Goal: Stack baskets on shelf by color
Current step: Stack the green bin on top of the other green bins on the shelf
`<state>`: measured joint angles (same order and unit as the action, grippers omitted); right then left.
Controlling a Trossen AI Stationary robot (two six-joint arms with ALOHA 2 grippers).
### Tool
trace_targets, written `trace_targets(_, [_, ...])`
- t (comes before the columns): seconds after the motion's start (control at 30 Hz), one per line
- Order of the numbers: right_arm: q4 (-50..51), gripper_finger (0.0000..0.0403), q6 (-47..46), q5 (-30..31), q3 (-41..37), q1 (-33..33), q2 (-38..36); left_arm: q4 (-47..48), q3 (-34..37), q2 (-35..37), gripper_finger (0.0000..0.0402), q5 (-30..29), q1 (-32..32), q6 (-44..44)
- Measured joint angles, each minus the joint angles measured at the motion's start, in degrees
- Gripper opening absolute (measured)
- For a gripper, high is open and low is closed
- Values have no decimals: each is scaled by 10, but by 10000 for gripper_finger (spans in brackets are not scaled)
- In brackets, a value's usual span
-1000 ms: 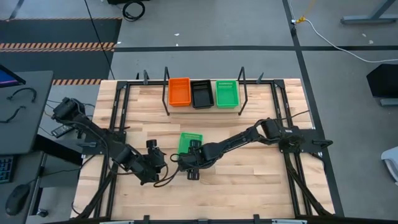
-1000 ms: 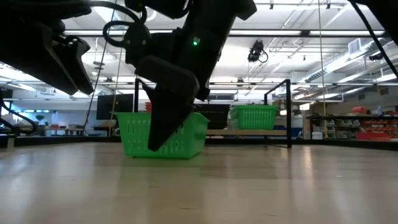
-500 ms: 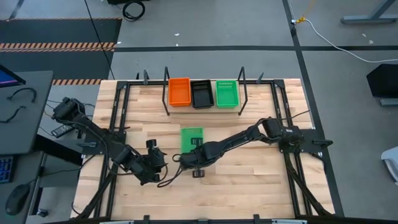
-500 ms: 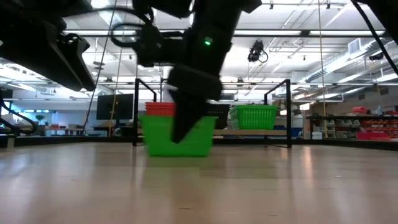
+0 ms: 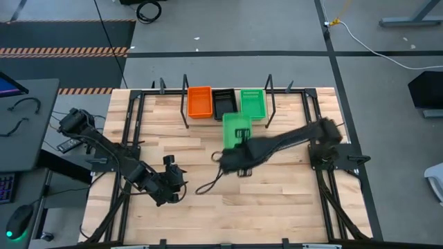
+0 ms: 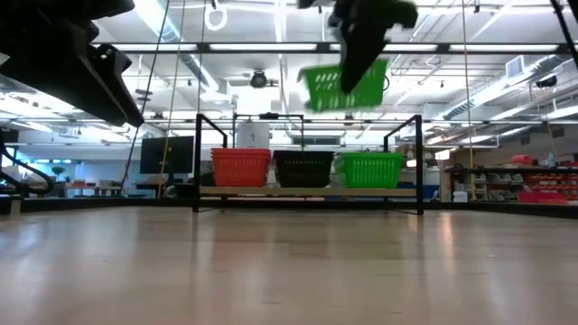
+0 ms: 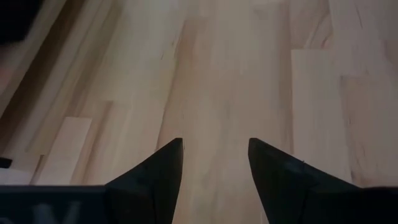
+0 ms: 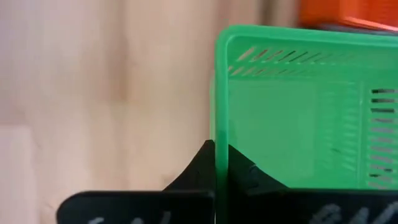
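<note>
High view gives me the wooden table with the shelf at its far side, and I'll place everything off that shelf. My right arm reaches in from the right toward the shelf's front; my left arm waits well in front of the shelf, out toward its left. On the shelf I count 3 baskets in a row: an orange basket at the left, a black basket in the middle, and a green basket at the right. A 2nd green basket hangs just in front of the shelf, tilted, above the shelved row in the low view. The right gripper is pinched tight on that basket's wall. The left gripper is partly open over bare table, holding nothing.
</note>
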<state>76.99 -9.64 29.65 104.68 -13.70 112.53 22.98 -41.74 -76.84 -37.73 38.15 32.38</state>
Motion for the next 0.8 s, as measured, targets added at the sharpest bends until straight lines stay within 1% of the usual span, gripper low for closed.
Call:
trace_targets(0.13, [31, 2, 27, 3, 0, 46, -63, -9, 0, 0, 189, -7, 0, 0])
trace_targets(0.2, [44, 2, 58, -17, 0, 77, -90, -18, 0, 0, 189, -9, 0, -1])
trace_targets(0.3, [58, 2, 135, -63, -1, 131, -114, -22, 0, 0, 188, -11, 0, -1])
trace_targets(0.5, [54, 2, 214, -129, -4, 231, -124, -22, 0, 0, 185, -11, 0, -1])
trace_targets(0.6, [41, 2, 252, -158, -36, 267, -124, -22, 0, 0, 183, -11, 1, -1])
trace_targets(0.7, [18, 2, 274, -163, -66, 292, -123, -23, 0, 0, 183, -10, 4, -1])
trace_targets(0.8, [-25, 2, 298, -169, -88, 304, -123, -23, 0, 0, 181, -11, 6, 0])
